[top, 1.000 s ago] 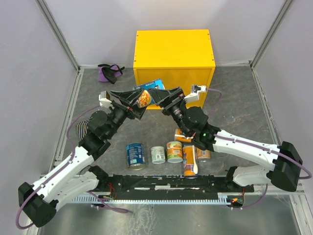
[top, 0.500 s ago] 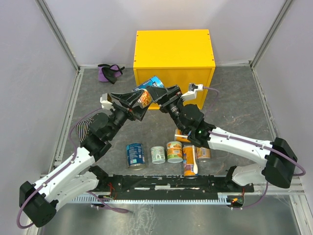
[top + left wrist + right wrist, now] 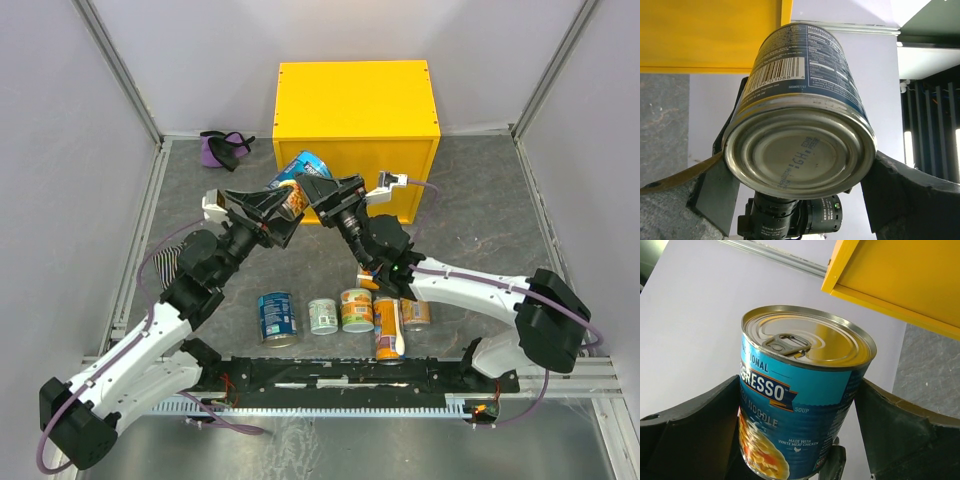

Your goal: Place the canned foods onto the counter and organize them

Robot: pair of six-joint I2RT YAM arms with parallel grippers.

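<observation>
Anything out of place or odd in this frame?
One oddity: the blue can hangs tilted in mid-air before the yellow box, flanked by both grippers at once, the left gripper from its base end, the right gripper from its lid end. The other cans sit together in a loose row.

A lab test cell: plain white walls (image 3: 60, 150), aluminium framing (image 3: 122, 75), arms bolted to a rail (image 3: 340, 375).

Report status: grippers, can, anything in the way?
Left gripper shut on blue can, aloft before yellow box. Right gripper straddles same can, grip unclear. Box top bare.
</observation>
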